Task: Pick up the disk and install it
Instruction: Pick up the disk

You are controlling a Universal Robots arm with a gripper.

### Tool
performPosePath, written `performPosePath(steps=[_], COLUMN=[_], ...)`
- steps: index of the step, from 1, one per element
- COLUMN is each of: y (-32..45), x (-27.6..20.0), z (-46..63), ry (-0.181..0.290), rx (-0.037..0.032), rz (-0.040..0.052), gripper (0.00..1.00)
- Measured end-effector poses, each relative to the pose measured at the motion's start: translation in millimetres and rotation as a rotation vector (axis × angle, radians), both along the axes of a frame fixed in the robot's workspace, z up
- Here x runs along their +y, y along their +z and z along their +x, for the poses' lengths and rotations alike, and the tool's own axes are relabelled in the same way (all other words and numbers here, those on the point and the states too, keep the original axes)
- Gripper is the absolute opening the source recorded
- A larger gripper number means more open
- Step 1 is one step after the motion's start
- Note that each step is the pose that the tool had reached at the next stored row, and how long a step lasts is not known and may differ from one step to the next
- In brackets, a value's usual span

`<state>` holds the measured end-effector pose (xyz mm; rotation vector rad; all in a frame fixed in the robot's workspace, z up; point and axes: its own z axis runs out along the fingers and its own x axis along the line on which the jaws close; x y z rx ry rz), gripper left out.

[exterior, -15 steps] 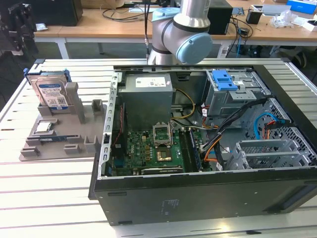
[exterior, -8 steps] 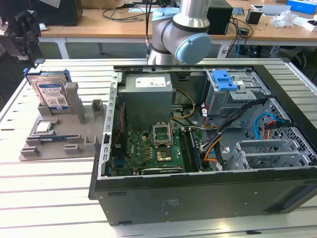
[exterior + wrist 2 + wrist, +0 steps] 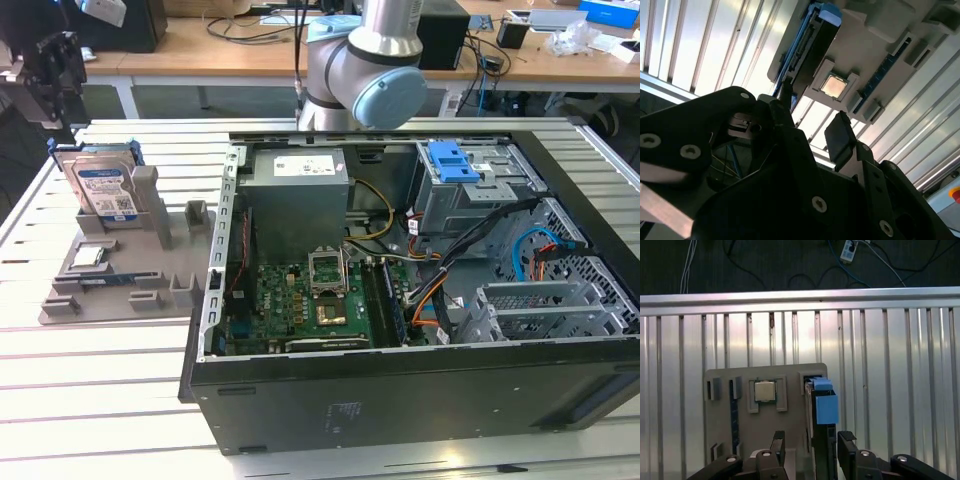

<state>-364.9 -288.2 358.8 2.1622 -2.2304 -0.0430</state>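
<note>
Exterior view: the disk [image 3: 105, 185] stands upright in a grey holder [image 3: 110, 285] at the exterior view's left. Second wrist view: the claw [image 3: 812, 110] hangs released near it. First wrist view: the disk's edge shows between spread fingers [image 3: 846, 442].

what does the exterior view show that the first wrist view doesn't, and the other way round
Exterior view: the open computer case, its motherboard, the drive cage with a blue latch, and the arm.
First wrist view: the open pincer over the disk, a finger to each side of its upper edge, and dark floor with cables past the table rim.
Both: the disk standing on edge in the grey holder, the square chip beside it, and the slatted table.
</note>
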Motion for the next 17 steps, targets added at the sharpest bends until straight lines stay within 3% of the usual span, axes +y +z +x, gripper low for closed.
performPosePath(steps=[12,17], y=[-11.1,-14.7], x=[0.1,4.5], z=[0.0,-0.1], ry=[0.000,0.000], rx=[-0.0001,0.0000], rz=[0.0001,0.0000], gripper=[0.54,0.54])
